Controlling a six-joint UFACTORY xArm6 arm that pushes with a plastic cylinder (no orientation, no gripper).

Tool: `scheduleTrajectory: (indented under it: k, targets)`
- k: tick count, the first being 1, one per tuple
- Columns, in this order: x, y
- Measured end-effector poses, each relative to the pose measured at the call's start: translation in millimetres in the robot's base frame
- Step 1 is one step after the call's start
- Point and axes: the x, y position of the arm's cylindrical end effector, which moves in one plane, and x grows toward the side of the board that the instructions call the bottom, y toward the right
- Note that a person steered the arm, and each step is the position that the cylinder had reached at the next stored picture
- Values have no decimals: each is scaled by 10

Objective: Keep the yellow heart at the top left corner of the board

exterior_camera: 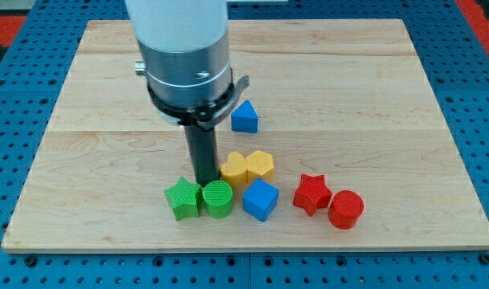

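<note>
The yellow heart (pixel 234 169) lies on the wooden board (pixel 107 120) below its middle, touching a yellow hexagon (pixel 260 165) on its right. My tip (pixel 205 180) stands just left of the yellow heart, very close to it, and just above the green star (pixel 183 198) and the green cylinder (pixel 218 199). The rod hangs from the grey arm body that hides part of the board's upper middle.
A blue cube (pixel 260 199) sits below the yellow blocks. A red star (pixel 311 193) and a red cylinder (pixel 345 209) lie to the lower right. A blue triangular block (pixel 245 117) sits near the board's middle.
</note>
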Motion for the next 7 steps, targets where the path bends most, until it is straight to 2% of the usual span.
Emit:
scheduleTrajectory:
  k: [2, 3, 5, 7]
  targets:
    - [-29, 778]
    - [-177, 1149]
    - [-751, 1386]
    - [-1688, 1326]
